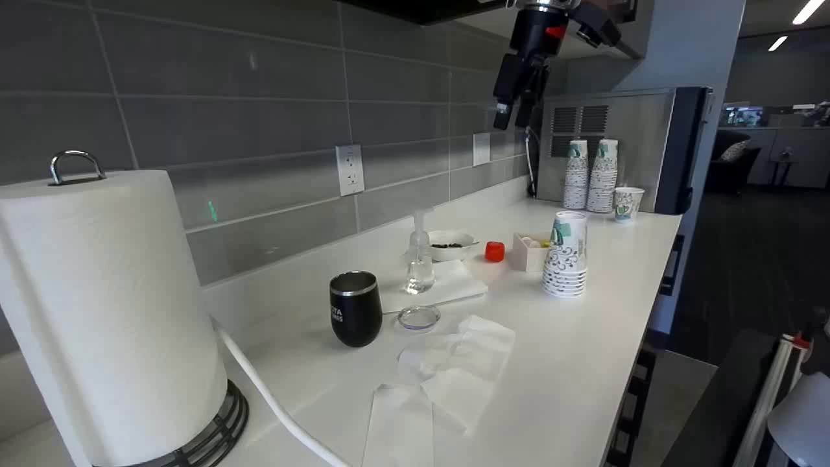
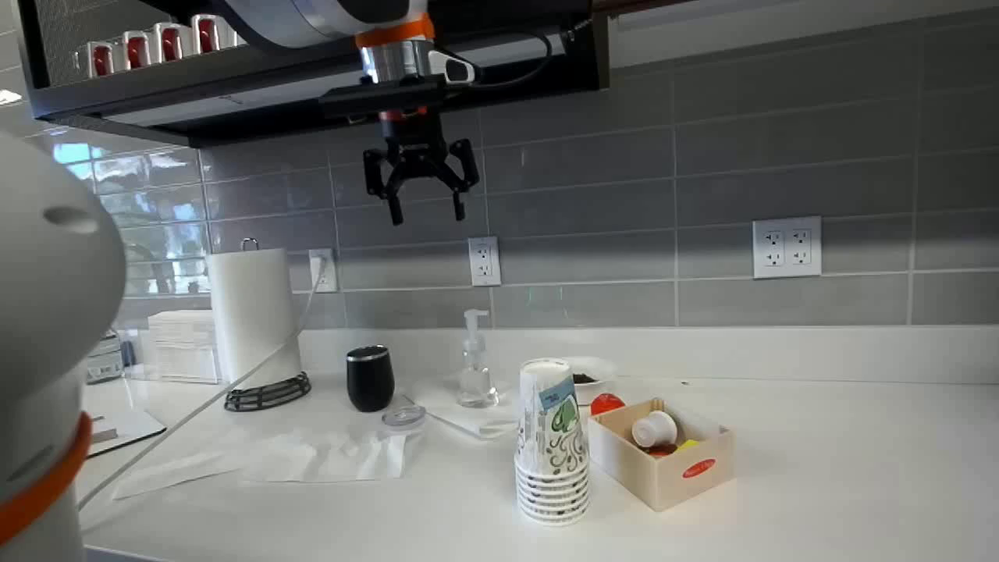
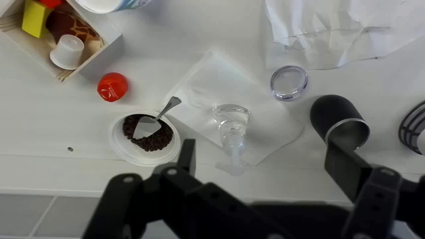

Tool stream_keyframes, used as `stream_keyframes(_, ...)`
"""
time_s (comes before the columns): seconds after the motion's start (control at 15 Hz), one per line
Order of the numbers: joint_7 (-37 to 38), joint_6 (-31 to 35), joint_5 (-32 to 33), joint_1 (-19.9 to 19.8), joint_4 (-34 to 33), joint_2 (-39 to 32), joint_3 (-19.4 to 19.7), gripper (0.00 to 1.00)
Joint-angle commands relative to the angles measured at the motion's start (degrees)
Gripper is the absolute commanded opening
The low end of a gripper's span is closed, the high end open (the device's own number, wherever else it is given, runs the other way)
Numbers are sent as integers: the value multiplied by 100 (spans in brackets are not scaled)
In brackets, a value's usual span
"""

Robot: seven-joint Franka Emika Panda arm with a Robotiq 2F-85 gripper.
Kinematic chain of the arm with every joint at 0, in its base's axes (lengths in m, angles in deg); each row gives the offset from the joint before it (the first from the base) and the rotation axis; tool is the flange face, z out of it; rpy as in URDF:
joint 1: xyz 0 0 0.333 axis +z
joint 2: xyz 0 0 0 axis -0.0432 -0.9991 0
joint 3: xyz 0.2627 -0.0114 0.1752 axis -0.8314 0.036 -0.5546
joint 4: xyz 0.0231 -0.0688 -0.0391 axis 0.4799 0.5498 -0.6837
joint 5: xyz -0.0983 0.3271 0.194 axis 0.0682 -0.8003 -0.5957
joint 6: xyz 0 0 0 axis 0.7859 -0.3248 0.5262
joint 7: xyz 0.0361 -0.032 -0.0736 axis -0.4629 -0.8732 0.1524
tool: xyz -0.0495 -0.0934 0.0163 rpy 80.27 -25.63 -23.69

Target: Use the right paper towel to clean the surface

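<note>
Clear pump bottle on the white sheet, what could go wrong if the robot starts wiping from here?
The pump bottle stands on the white sheet, so tugging that sheet might tip it. The black tumbler on the countertop is uncovered, and a sweep could knock it over. The bowl of dark granules is uncovered too, so a bump could scatter them.

The off-white countertop point(image 2: 827, 460) carries crumpled paper towels point(image 1: 476, 363), a black tumbler point(image 1: 356, 319) and stacked cups point(image 2: 552, 437).
</note>
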Motion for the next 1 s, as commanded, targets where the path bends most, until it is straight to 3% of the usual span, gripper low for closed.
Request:
stream_keyframes(0.0, -5, -10, -8, -15, -9, -2, -14, 100)
stream_keyframes(0.4, -5, -10, -8, -15, -9, -2, -14, 100)
stream_keyframes(0.93, 24, 167, -113, 315, 540, 69, -346, 100)
